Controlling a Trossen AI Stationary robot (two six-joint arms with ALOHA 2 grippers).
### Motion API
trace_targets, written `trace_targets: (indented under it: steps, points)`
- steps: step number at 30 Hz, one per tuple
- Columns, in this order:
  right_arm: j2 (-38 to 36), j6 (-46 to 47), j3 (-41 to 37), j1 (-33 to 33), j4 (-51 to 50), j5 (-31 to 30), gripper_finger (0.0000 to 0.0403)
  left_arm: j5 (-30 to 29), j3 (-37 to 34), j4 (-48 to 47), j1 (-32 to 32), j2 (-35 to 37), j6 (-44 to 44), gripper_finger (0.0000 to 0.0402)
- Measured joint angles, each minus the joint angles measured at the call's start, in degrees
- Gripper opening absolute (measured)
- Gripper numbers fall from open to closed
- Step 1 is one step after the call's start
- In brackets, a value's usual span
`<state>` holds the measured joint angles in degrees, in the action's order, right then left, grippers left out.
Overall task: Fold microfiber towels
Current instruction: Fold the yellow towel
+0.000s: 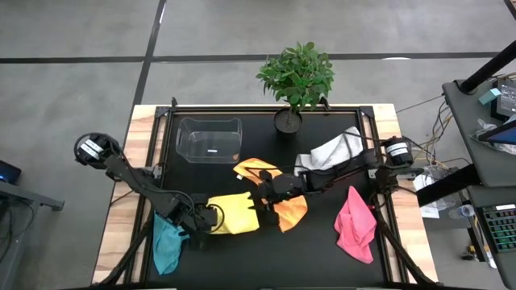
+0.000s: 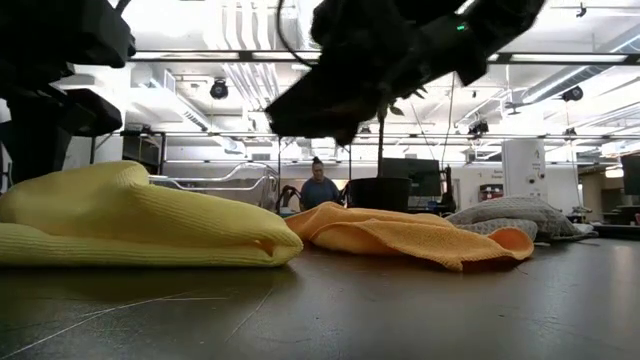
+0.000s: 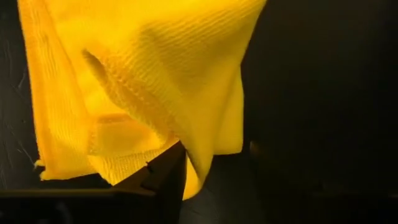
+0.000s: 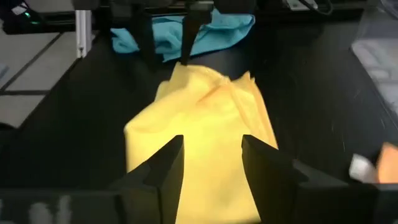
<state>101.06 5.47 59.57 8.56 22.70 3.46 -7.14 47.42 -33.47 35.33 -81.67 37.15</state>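
Yellow towel (image 1: 235, 214) folded over on the table (image 1: 322, 242)
Soft rounded fold (ribbed weave); left end effector (image 1: 211, 216) and right end effector (image 4: 211, 155) stand open at its opposite ends.

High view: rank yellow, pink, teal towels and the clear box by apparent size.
1. clear plastic box
2. yellow towel and pink towel: look alike, no ranking
3. teal towel, partly hidden under the left arm, so unsure

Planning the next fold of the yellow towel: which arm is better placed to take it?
Probably the left. The left gripper sits at the yellow towel's edge, cloth draped over one finger. The right gripper, jaws open, hangs above the towel's other side, touching nothing.
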Motion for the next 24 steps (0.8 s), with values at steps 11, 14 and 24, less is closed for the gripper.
trace_targets:
  steps: [11, 14, 24]
  points:
    - [11.91, -4.42, 11.87, -6.03, -4.04, 4.51, 0.015, -2.29, 0.0, 0.04, 0.74, 0.0, -0.03, 0.016]
    - [15.38, -3.05, 14.26, -7.2, -4.42, 10.51, 0.0144, -2.3, 0.0, 0.28, 1.3, 0.0, -0.04, 0.0143]
    - [21.33, -2.41, 19.27, -7.47, -10.72, 13.14, 0.014, -2.36, 0.0, 0.05, 1.62, 0.0, 0.0, 0.0069]
